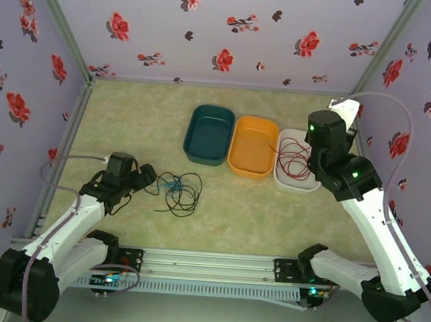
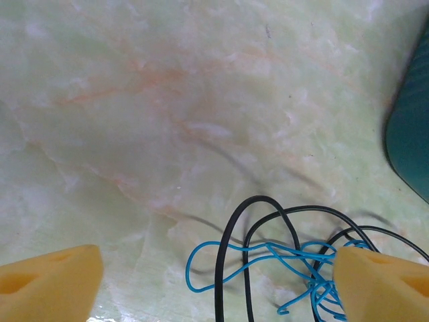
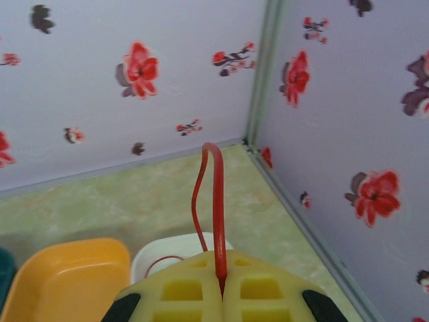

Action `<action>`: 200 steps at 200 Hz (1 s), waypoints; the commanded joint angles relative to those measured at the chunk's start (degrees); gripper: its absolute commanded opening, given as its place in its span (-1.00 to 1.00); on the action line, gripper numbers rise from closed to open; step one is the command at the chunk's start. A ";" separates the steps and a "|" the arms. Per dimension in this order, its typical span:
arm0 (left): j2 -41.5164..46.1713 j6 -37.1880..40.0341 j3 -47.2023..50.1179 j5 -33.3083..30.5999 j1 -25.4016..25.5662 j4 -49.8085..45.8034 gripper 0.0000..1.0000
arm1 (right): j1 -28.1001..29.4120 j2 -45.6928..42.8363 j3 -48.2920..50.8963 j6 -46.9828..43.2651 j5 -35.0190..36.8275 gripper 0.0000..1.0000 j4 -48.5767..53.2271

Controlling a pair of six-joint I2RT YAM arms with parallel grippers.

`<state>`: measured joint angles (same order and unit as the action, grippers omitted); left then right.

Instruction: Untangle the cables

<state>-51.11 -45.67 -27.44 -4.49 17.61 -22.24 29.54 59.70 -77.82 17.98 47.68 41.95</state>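
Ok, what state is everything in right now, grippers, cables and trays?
left gripper: open, by the black cable
right gripper: shut on red cable
red cable: one end pinched, rest in white tray
black cable: on table, tangled with blue cable
blue cable: same tangle
teal tray: empty
orange tray: empty
white tray: holds red cable

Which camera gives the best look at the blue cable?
The left wrist view: the blue cable lies close up, its loops crossing the black cable. The top view shows it small and faint, tangled with the black one.

Lab test enclosure (floral walls (image 1: 287, 6))
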 commanded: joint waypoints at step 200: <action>-0.07 3.49 -2.87 1.59 -0.42 -4.01 0.99 | -12.01 25.19 7.43 -4.94 -9.18 -1.00 0.28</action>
<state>-51.31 -43.75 -28.80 -3.84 17.61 -24.75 18.13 81.67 -70.81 14.92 39.66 43.33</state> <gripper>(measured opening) 0.997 0.062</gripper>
